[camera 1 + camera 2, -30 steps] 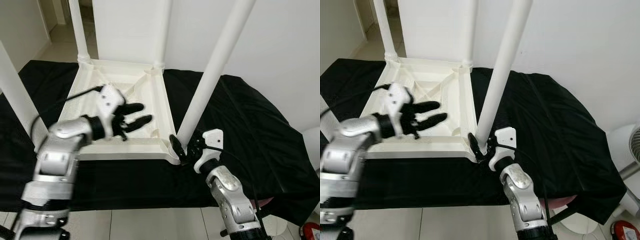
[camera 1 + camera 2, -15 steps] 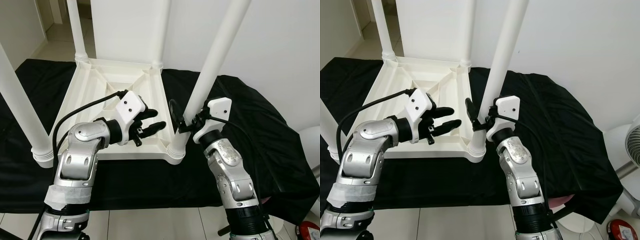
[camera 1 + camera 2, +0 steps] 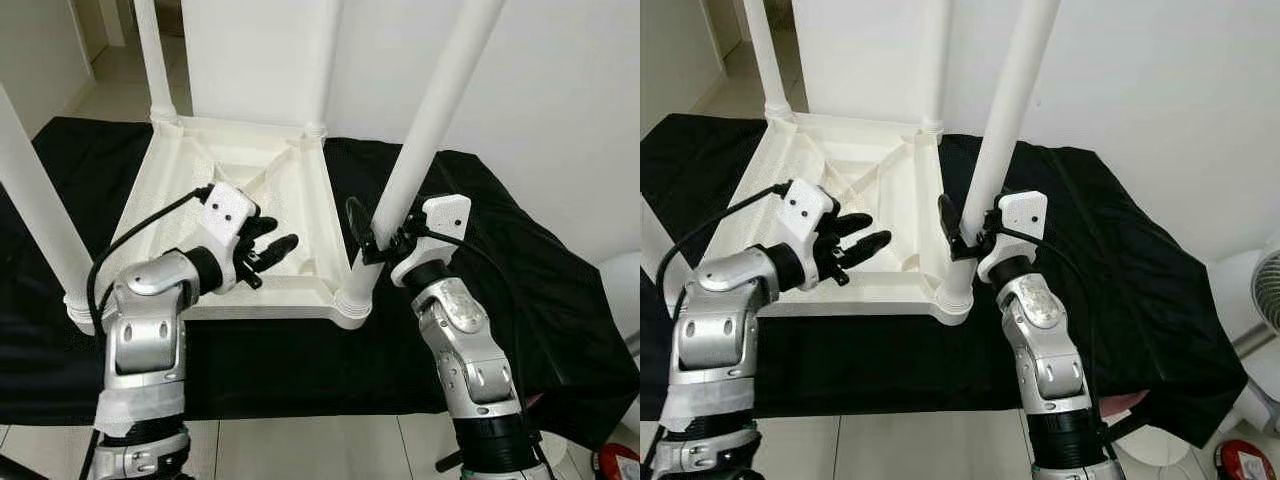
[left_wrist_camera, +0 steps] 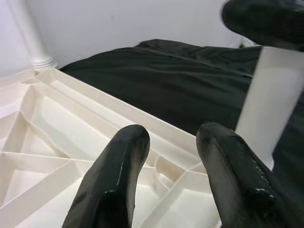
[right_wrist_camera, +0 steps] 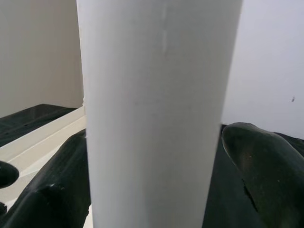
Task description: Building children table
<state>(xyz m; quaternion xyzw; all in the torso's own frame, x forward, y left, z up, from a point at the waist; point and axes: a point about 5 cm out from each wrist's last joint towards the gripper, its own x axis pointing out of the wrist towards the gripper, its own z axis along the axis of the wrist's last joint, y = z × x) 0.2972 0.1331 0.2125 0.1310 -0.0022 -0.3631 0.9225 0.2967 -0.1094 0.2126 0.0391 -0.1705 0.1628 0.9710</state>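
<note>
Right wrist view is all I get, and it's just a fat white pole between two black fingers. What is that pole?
Observer: It's a white table leg standing up from the near right corner of an upside-down white children's table. The right gripper is open around it low down.
Operator: Where's the other hand?
Observer: The left gripper hovers open over the table's ribbed underside, holding nothing.
Operator: What's the table sitting on?
Observer: A black cloth spread under it.
</note>
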